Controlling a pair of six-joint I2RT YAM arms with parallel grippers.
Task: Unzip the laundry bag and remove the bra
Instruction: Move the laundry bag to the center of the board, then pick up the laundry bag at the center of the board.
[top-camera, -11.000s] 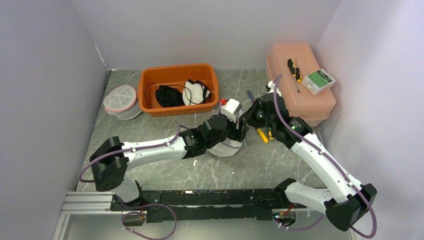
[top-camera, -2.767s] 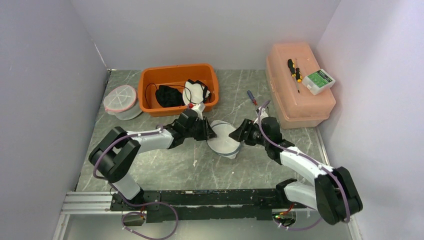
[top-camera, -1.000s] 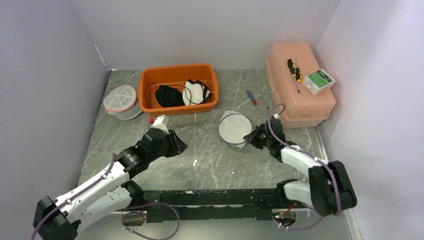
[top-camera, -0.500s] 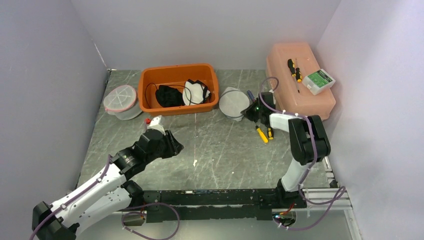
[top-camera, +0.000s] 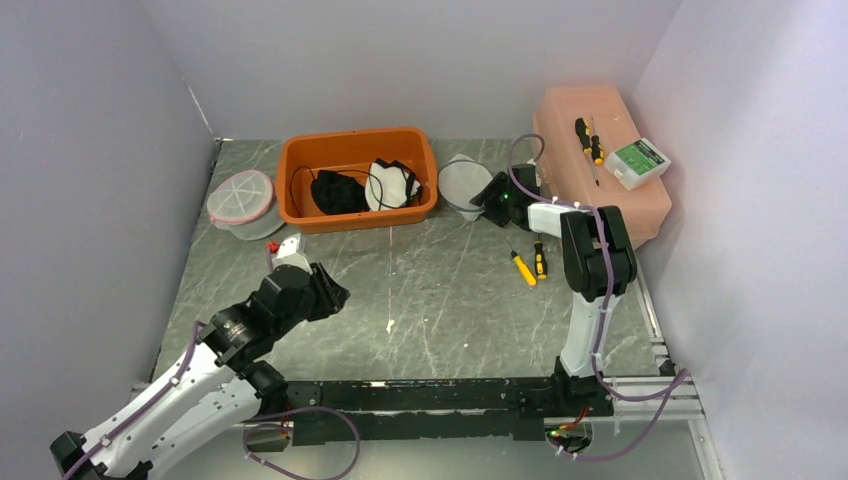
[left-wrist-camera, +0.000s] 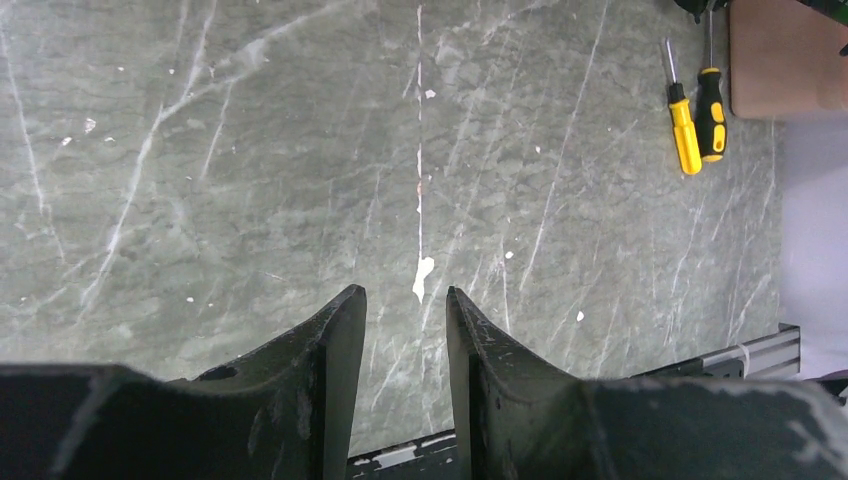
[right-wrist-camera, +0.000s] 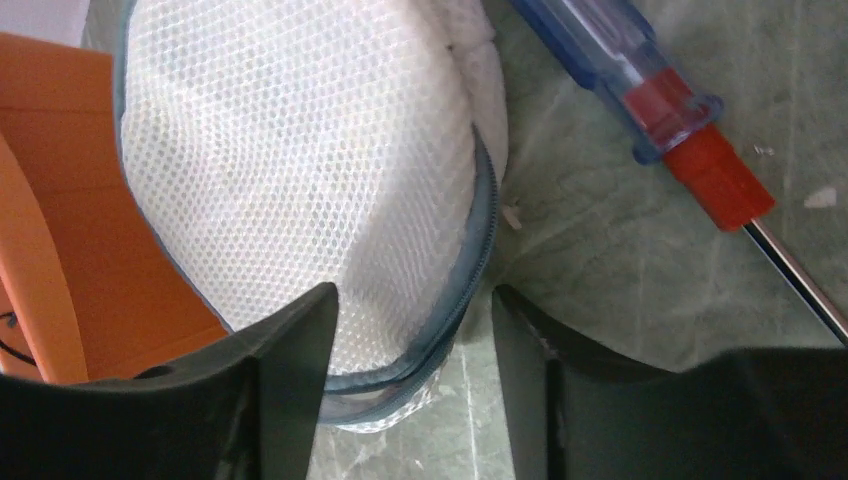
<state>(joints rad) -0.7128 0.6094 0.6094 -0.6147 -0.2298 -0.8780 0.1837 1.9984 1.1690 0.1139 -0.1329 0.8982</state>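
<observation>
While the left gripper (left-wrist-camera: 405, 295) gapes empty, right gripper (right-wrist-camera: 412, 295) opens around rim of round white-mesh laundry bag (right-wrist-camera: 300, 150)

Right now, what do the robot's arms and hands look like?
The left arm and right arm are white tubular links joined by black joints, each trailed by a purple cable. The left hand and right hand each end in two black tapering fingers, scuffed at the edges. A white block sits on the left wrist.

Can't see thru laundry bag (right-wrist-camera: 300, 180) mesh; my right claw (right-wrist-camera: 412, 295) covers its near rim. Orange bin (right-wrist-camera: 40, 200) left of bag, screwdriver (right-wrist-camera: 620, 70) right: both cropped.
</observation>
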